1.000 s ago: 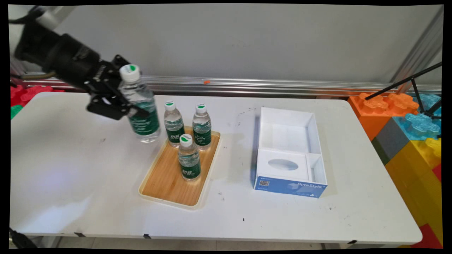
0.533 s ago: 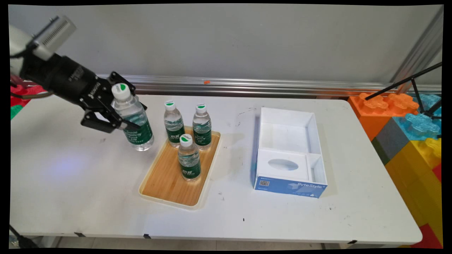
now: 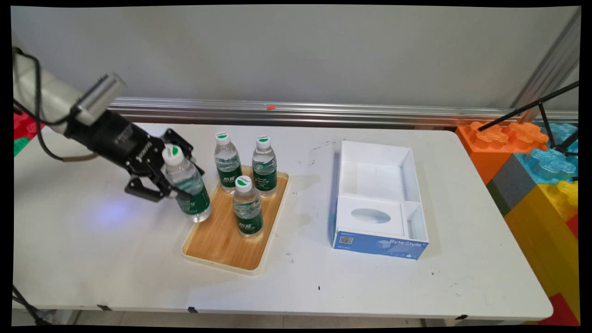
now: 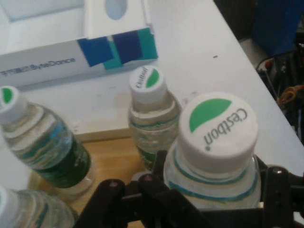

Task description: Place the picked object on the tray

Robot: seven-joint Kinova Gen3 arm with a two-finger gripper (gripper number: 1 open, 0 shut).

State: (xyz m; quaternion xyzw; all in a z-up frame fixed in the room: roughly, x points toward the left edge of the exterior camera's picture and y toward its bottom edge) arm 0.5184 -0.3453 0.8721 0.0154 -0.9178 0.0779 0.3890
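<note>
My gripper (image 3: 178,182) is shut on a clear water bottle (image 3: 187,185) with a green label and a white cap. It holds the bottle tilted, its base at the left rim of the wooden tray (image 3: 217,238). Three like bottles stand on the tray: two at the back (image 3: 227,162) (image 3: 264,165) and one in front (image 3: 247,206). In the hand view the held bottle's cap (image 4: 217,130) fills the lower right between the fingers (image 4: 278,183), with the tray's bottles (image 4: 152,118) (image 4: 42,142) beyond it.
An open white box with a blue front (image 3: 379,201) lies right of the tray. Large coloured toy blocks (image 3: 532,166) stand past the table's right end. A black tripod leg (image 3: 545,115) crosses above them. Red and green blocks (image 3: 21,129) sit at the far left.
The gripper has carried the bottle down and to the right, from above the table left of the tray to the tray's left rim. The tray's three bottles have not moved.
</note>
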